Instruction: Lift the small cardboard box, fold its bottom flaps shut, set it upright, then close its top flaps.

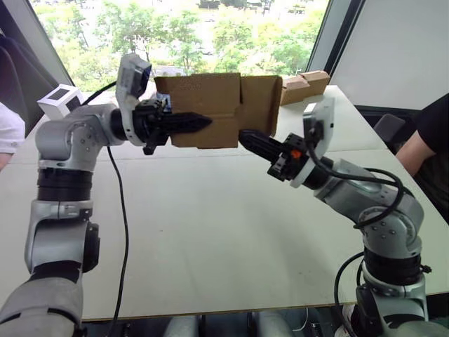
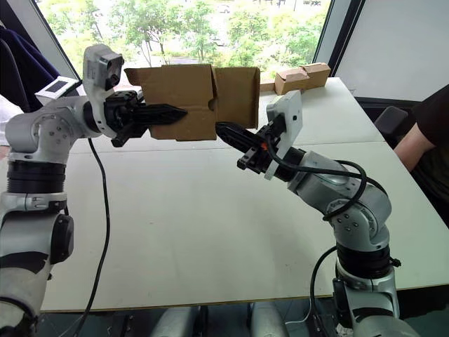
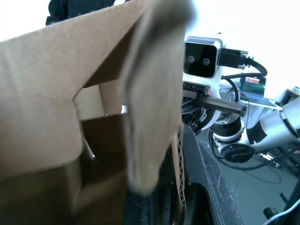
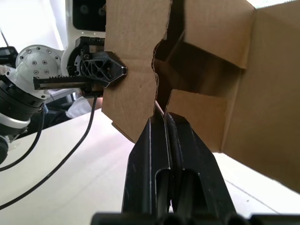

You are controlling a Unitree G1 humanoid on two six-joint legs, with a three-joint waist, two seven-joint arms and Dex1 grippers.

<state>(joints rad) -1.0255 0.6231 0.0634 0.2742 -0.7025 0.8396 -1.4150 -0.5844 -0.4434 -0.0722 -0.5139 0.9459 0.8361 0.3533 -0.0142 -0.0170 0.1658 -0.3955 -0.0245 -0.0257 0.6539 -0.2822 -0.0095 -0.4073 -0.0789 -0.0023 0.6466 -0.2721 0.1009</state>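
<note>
Box held aloft for bottom-flap folding.

I hold the box (image 1: 210, 109) clear above the table (image 1: 210, 232), between both arms, so its flaps can swing freely. The left gripper (image 1: 200, 123) clamps a side wall as the anchor; the right gripper (image 4: 164, 123), fingers pressed together, pokes at the flap (image 4: 133, 65) seam from below.

Small cardboard box (image 1: 217, 109) aloft above table (image 1: 210, 232), between 2 pincers.
</note>
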